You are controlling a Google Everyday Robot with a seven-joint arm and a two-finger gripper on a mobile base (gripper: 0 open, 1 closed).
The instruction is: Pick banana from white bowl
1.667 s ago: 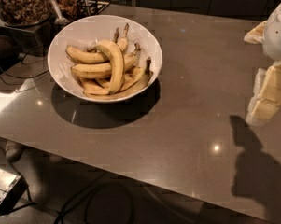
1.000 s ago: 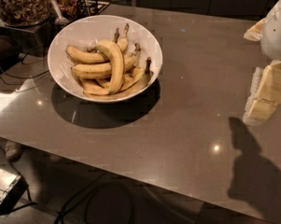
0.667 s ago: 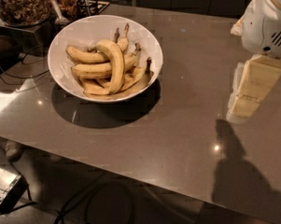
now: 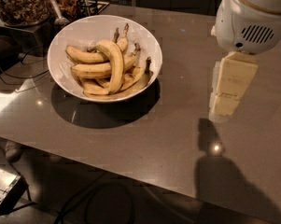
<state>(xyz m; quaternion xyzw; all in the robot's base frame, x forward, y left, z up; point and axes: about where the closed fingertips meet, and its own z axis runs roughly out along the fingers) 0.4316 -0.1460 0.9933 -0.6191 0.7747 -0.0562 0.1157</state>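
Hanging at the frame's right, wide open, the gripper may catch a flatter neighbour instead of the banana arched atop the pile in the white bowl, upper left.

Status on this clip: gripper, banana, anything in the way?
Gripper above the table, right of the white bowl, apart from it. Banana atop the pile in the bowl, untouched. Other bananas packed beside and under it.

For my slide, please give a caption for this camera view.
The gripper hangs above the table, apart from the white bowl holding the banana.
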